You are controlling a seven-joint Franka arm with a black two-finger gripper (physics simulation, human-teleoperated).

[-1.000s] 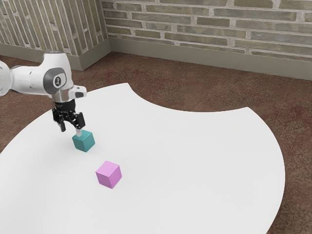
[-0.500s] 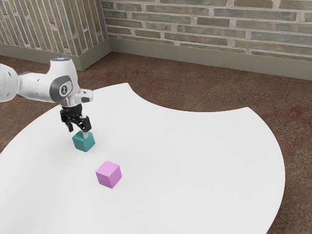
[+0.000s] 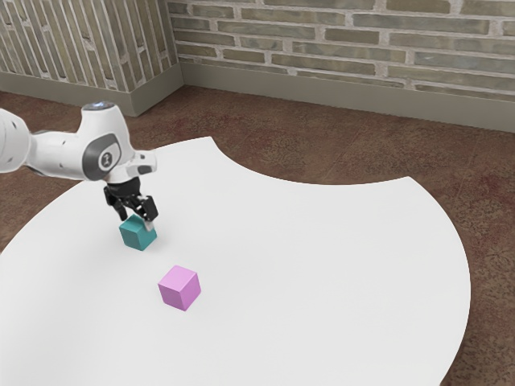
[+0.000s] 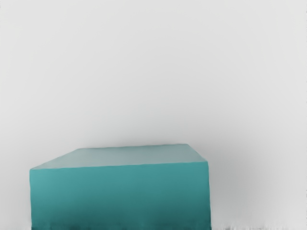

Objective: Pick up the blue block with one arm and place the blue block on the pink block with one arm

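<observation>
The blue block (image 3: 133, 238), a teal-blue cube, rests on the white table (image 3: 322, 265) toward the exterior view's left. My gripper (image 3: 137, 223) has come down over its top and stands open, one fingertip at the block's right upper edge and the other at its far left side. The block (image 4: 120, 191) looms large just under my hand in the wrist view. The pink block (image 3: 179, 287) sits on the table nearer the front, a short way right of the blue one, with nothing on it.
The white table has a curved far edge, with brown floor (image 3: 338, 145) beyond it. Brick walls (image 3: 338, 40) stand at the back. A wide bare stretch of tabletop spreads toward the exterior view's right.
My hand has moved right and down, from beside the blue block's left to directly over it. The fingers now straddle its top. Neither block has moved.
</observation>
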